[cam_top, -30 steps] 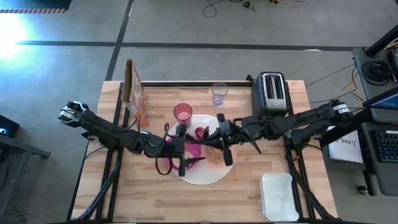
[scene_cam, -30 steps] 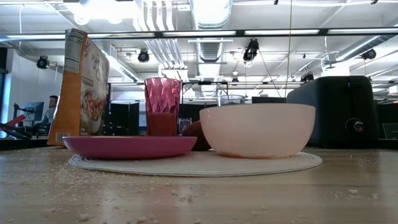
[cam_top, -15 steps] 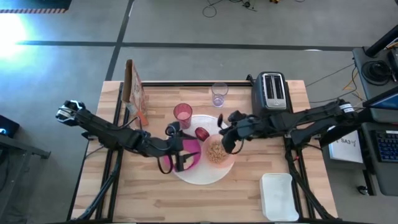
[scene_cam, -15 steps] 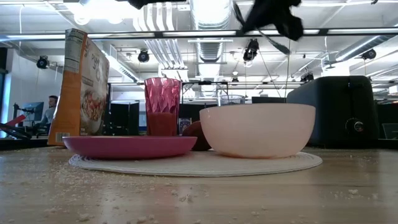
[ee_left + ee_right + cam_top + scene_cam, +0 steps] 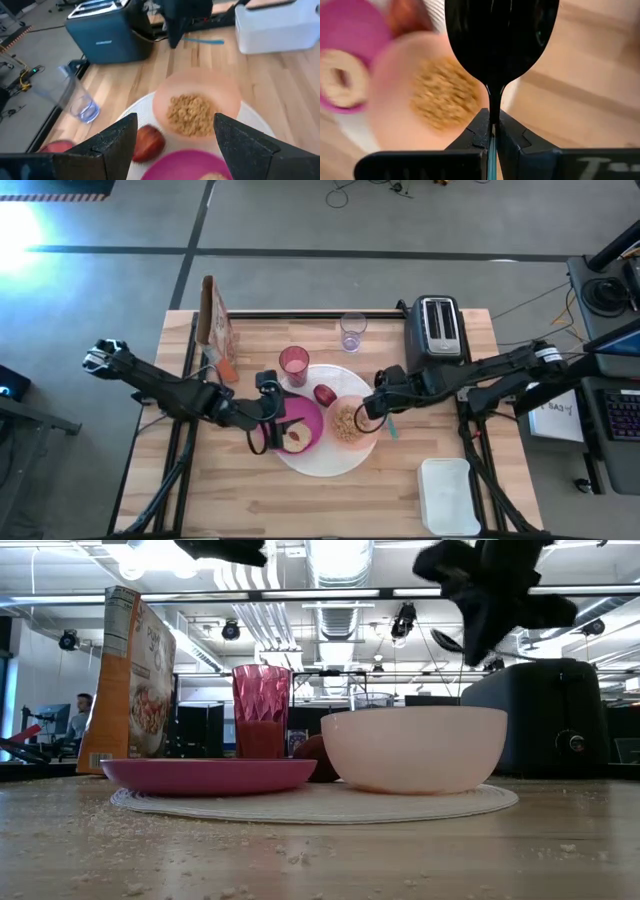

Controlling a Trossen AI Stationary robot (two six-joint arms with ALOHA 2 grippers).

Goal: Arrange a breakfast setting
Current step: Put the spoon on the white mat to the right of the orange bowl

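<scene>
On the white plate [image 5: 322, 470] stand the magenta bowl [image 5: 312, 423] with the round bread [image 5: 295, 438] in it, the peach bowl [image 5: 347, 423] of cereal and the small red fruit [image 5: 325, 394]. The pink tumbler [image 5: 293, 362] and the clear cup [image 5: 352, 330] stand behind the plate. My left gripper [image 5: 270, 420] hangs open at the magenta bowl's left edge, with nothing between its fingers [image 5: 117, 142]. My right gripper [image 5: 368, 412] is shut on the teal-handled spoon [image 5: 390, 426] above the peach bowl's right rim. My right gripper pinches the spoon between its two fingers [image 5: 480, 132] at the thin neck [image 5: 491, 107], where the dark bowl meets the teal handle. The fingers slant down from above. The spoon's dark bowl [image 5: 500, 40] juts past the fingertips, lifted clear over the peach bowl's rim.
A cereal box [image 5: 215, 328] stands at the far left, a black-and-silver toaster [image 5: 437, 330] at the far right and a white tub [image 5: 447, 495] at the near right. Crumbs lie on the near part of the wooden table [image 5: 300, 860].
My left gripper has drawn back toward the table's left edge, off the magenta bowl, so the bread in it now shows. My right gripper has come down with the spoon and rolled at the wrist, shifting from over the peach bowl toward its right rim.
</scene>
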